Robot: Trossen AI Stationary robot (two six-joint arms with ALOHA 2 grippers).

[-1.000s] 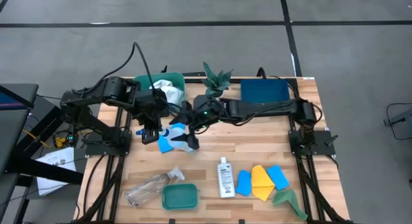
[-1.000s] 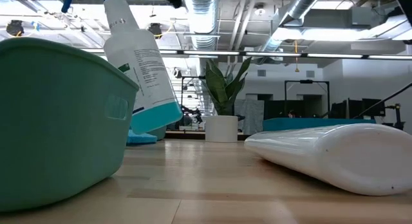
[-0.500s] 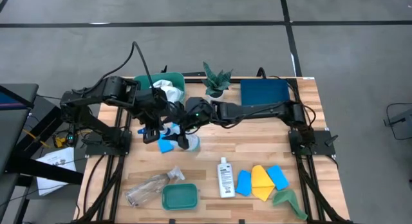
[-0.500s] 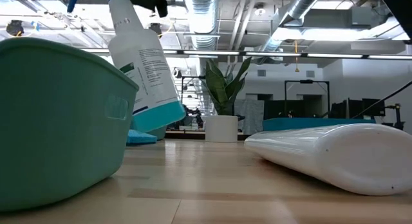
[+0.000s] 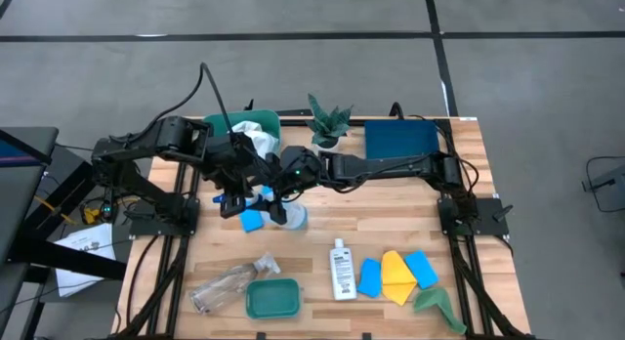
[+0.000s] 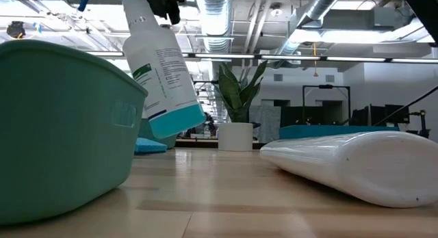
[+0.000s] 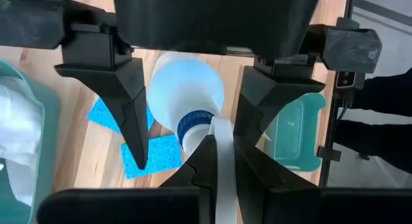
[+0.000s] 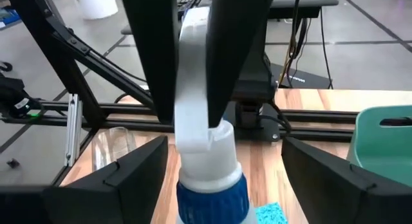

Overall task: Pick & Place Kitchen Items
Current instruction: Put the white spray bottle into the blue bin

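Fingers of the left gripper are pinched shut on the trigger head of the white spray bottle, hanging it tilted clear above the table beside the blue sponges. Right gripper stands wide open astride the bottle's neck, gripping nothing, apparently placed to receive it.

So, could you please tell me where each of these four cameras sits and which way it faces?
High view: overhead, slanting down on the table; both arms, left claw, right claw.
Low view: table height, level into the room; spray bottle hanging above.
Left wrist view: past its shut fingers down the bottle's neck.
Right wrist view: between its open fingers at the bottle's collar.
All four share the spray bottle.
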